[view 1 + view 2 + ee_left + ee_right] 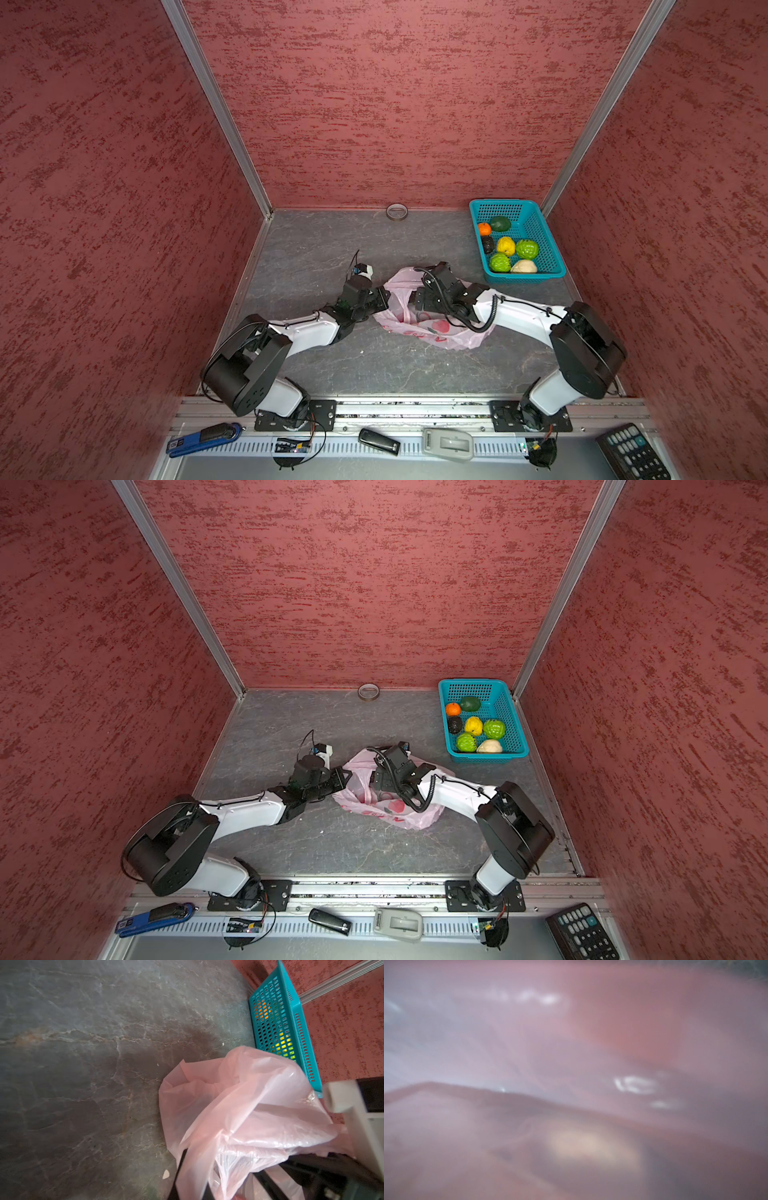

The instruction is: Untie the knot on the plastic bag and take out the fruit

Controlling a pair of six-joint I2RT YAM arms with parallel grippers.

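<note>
The left gripper (383,300) is clenched on the left edge of the plastic bag (453,338), which lies between the arms. The right gripper (413,302) pokes into the bag (its wrist view is all pink blur), and its opening cannot be told. Seven fruit (506,246) sit in the teal basket (555,266).

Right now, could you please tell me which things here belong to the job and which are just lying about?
Job: plastic bag, fruit, teal basket holding it.
Lying about: tape roll, blue stapler, calculator, black gadget, grey gadget.
</note>
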